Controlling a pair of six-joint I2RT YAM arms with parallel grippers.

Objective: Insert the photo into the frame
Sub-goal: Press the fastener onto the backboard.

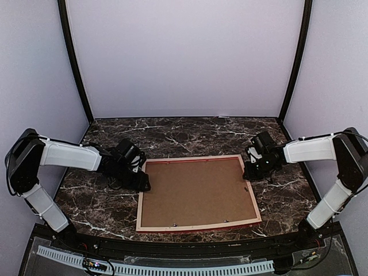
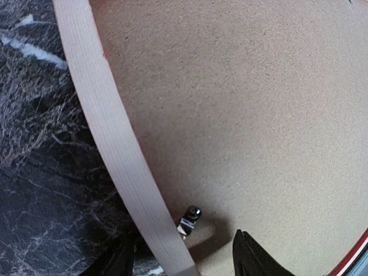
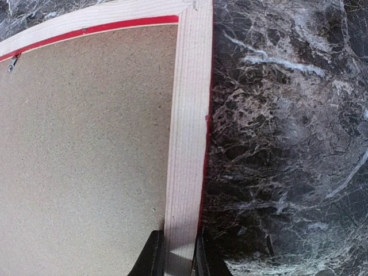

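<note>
Pale grained-wood frame [image 3: 187, 144] showing a thin bright red line along its edges, brown speckled backing board [image 1: 195, 192] lying matte inside, dark marble table [image 1: 172, 132] running with white veins, silver clip [image 2: 190, 218] glinting, white-and-black left arm [image 1: 66, 154] and right arm [image 1: 310, 149] standing against pale lilac walls [image 1: 184, 57]

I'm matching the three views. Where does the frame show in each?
Top external: the frame lies back-up at picture centre.
Left wrist: its pale rail runs diagonally down the left.
Right wrist: its corner and rail stand at centre.
Shared landmark: the brown backing board inside it.
</note>
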